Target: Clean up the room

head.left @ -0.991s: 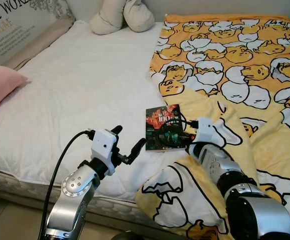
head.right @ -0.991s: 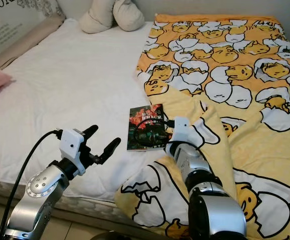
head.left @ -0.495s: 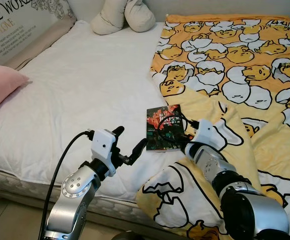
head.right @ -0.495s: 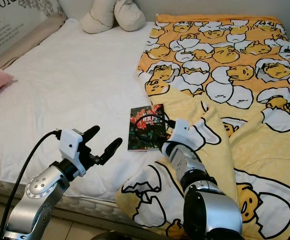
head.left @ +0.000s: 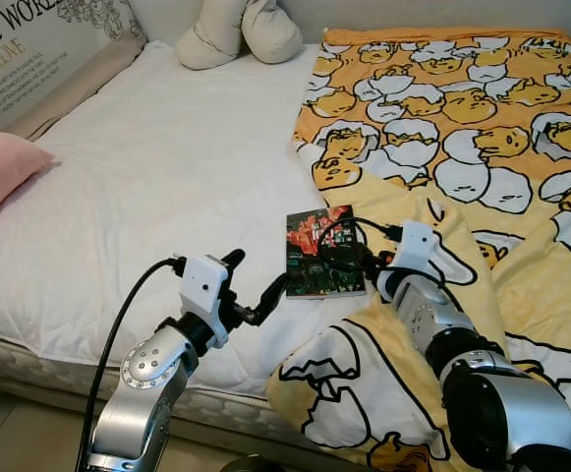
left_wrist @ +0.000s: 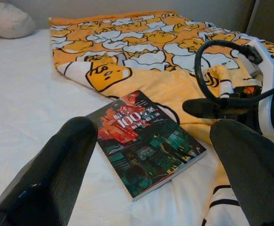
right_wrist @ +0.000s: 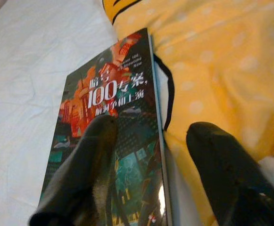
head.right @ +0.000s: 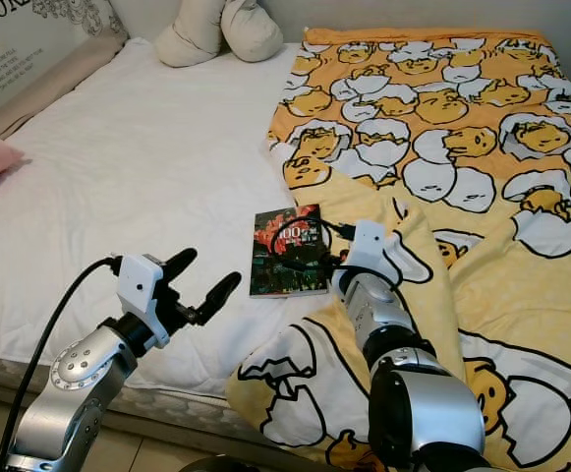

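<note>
On the sheet, beside the blanket, your right gripper is straddling the book's edge, fingers apart, likely to pinch it; left gripper is hovering spread nearby.

Both arms are silver metal with round, screw-studded joints and white wrist housings. Each hand, left hand and right hand, carries two long black fingers. Black cables loop from both wrists.
</note>
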Controlling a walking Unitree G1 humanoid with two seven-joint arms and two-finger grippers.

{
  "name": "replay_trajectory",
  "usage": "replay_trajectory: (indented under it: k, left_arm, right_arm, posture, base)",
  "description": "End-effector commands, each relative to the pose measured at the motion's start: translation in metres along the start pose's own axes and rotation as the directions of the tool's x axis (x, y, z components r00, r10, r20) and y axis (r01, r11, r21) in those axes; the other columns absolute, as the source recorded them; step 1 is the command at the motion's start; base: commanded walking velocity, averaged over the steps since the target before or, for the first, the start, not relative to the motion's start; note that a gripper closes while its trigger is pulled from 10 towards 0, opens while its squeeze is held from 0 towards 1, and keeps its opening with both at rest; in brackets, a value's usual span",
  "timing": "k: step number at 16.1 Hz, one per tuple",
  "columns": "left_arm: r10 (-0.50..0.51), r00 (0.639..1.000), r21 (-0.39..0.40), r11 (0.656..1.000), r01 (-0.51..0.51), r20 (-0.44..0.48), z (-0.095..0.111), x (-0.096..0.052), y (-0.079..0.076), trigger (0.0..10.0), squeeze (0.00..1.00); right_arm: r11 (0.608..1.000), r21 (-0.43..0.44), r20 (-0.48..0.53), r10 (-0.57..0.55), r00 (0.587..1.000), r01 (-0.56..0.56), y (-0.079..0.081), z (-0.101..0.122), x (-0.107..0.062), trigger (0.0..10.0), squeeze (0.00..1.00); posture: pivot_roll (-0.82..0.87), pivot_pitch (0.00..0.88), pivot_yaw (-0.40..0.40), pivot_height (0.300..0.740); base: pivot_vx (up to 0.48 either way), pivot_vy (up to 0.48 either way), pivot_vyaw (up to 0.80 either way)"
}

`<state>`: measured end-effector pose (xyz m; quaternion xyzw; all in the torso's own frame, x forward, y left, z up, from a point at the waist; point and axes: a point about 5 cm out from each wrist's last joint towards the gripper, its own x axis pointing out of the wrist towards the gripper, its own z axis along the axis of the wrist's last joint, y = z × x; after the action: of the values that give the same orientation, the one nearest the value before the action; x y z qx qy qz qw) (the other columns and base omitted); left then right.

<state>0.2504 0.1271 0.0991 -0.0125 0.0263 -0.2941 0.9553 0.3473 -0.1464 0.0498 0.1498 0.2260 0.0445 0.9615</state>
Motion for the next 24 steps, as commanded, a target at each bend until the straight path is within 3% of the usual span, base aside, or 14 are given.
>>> replay_trajectory:
  k: [1,5,7,8,9,11,17,20,21,22,23,24]
  left_arm:
    - [0.004,1.0,0.012,1.0,-0.004,0.001,0.004,-0.001,0.004,10.0,0.0]
    - [0.008,1.0,0.008,1.0,-0.008,-0.001,0.003,-0.001,0.003,10.0,0.0]
    - [0.006,1.0,0.005,1.0,-0.006,-0.001,0.003,-0.001,0.002,10.0,0.0]
    - [0.005,1.0,0.005,1.0,-0.005,-0.002,0.003,-0.001,0.002,10.0,0.0]
    - [0.005,1.0,0.004,1.0,-0.005,-0.002,0.003,-0.001,0.002,10.0,0.0]
    - [0.006,1.0,0.004,1.0,-0.006,-0.003,0.003,-0.002,0.002,10.0,0.0]
    - [0.005,1.0,0.007,1.0,-0.005,-0.009,0.003,-0.003,0.003,10.0,0.0]
    - [0.008,1.0,0.009,1.0,-0.008,-0.01,0.004,-0.002,0.005,10.0,0.0]
    - [0.009,1.0,0.011,1.0,-0.009,-0.009,0.004,-0.002,0.005,10.0,0.0]
    - [0.009,1.0,0.011,1.0,-0.009,-0.009,0.004,-0.002,0.005,10.0,0.0]
    - [0.009,1.0,0.011,1.0,-0.009,-0.009,0.004,-0.002,0.005,10.0,0.0]
    - [0.009,1.0,0.012,1.0,-0.009,-0.009,0.004,-0.002,0.005,10.0,0.0]
  right_arm:
    - [1.0,-0.015,-0.017,0.002,1.0,-0.002,0.004,-0.005,0.0,10.0,1.0]
    - [0.986,-0.155,-0.041,-0.061,0.997,0.054,0.002,-0.01,0.0,10.0,1.0]
    - [0.984,-0.172,-0.074,-0.058,0.996,0.044,0.005,-0.016,0.0,10.0,1.0]
    - [0.985,-0.167,-0.082,-0.059,0.995,0.044,0.006,-0.017,0.0,10.0,0.32]
    - [0.986,-0.161,-0.086,-0.057,0.995,0.043,0.007,-0.018,0.0,10.0,0.0]
    - [0.983,-0.178,-0.089,-0.057,0.994,0.04,0.009,-0.02,0.0,10.0,0.0]
    - [0.993,0.114,-0.189,0.018,0.982,0.003,0.023,-0.044,-0.002,10.0,0.0]
    - [0.988,0.153,-0.216,0.018,0.976,0.015,0.022,-0.051,-0.004,10.0,0.0]
    - [0.986,0.164,-0.237,0.009,0.971,0.031,0.019,-0.058,-0.006,9.2,0.0]
    - [0.984,0.172,-0.238,0.001,0.971,0.041,0.017,-0.059,-0.007,0.7,0.0]
    - [0.981,0.189,-0.234,0.001,0.972,0.045,0.017,-0.059,-0.007,0.0,0.0]
    - [0.979,0.201,-0.232,0.001,0.973,0.047,0.018,-0.059,-0.007,0.0,0.0]
  posture:
    - [0.0,0.0,0.147,0.74]
    - [0.01,0.0,0.141,0.74]
    - [0.0,0.0,0.14,0.74]
    - [0.0,0.0,0.141,0.74]
    - [0.01,0.0,0.141,0.74]
    - [0.01,0.0,0.141,0.74]
    - [0.02,0.0,0.145,0.74]
    - [0.02,0.0,0.145,0.74]
    - [0.02,0.0,0.145,0.74]
    - [0.02,0.0,0.147,0.74]
    - [0.03,0.0,0.148,0.74]
    - [0.03,0.0,0.15,0.74]
  base:
    - [0.0,0.0,0.0]
    - [0.0,0.0,0.0]
    - [0.0,0.0,0.0]
    - [0.0,0.0,0.0]
    - [0.0,0.0,0.0]
    - [0.0,0.0,0.0]
    - [0.0,0.0,0.0]
    - [0.0,0.0,0.0]
    - [0.0,0.0,0.0]
    - [0.0,0.0,0.0]
    - [0.0,0.0,0.0]
    - [0.0,0.0,0.0]
